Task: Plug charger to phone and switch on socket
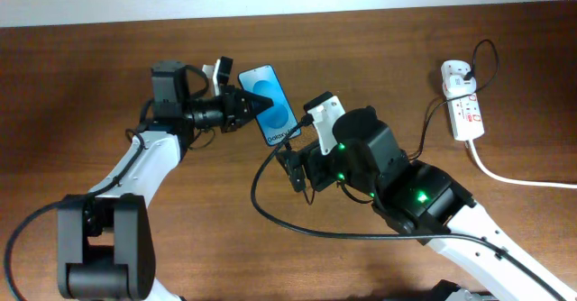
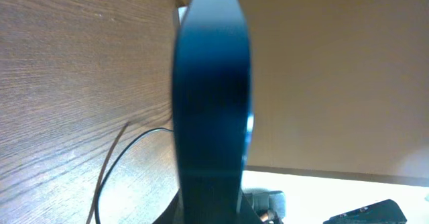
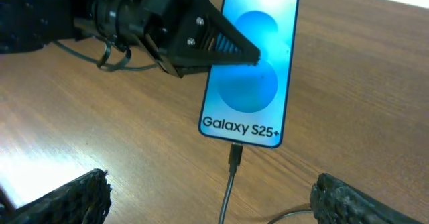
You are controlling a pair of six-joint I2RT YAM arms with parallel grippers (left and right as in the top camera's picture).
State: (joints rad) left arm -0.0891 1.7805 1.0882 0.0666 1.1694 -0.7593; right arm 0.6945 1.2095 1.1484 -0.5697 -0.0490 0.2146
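Note:
The phone (image 1: 270, 101) is held up above the wooden table with its light-blue "Galaxy" screen up, and it also shows in the right wrist view (image 3: 253, 70). My left gripper (image 1: 250, 104) is shut on its left edge, one finger over the screen. In the left wrist view the phone (image 2: 212, 96) stands edge-on between the jaws (image 2: 212, 207). The charger's black connector (image 3: 234, 155) sits in the phone's bottom port, and its cable (image 1: 261, 202) loops away under my right arm. My right gripper (image 3: 214, 200) is open and empty just below the connector (image 1: 288, 139). The socket (image 1: 465, 110) lies at the far right.
The white plug adapter (image 1: 455, 70) sits in the top of the socket, with the black cable arching from it. The thick white cord (image 1: 514, 178) runs off to the right edge. My right arm (image 1: 406, 193) covers the table's lower right.

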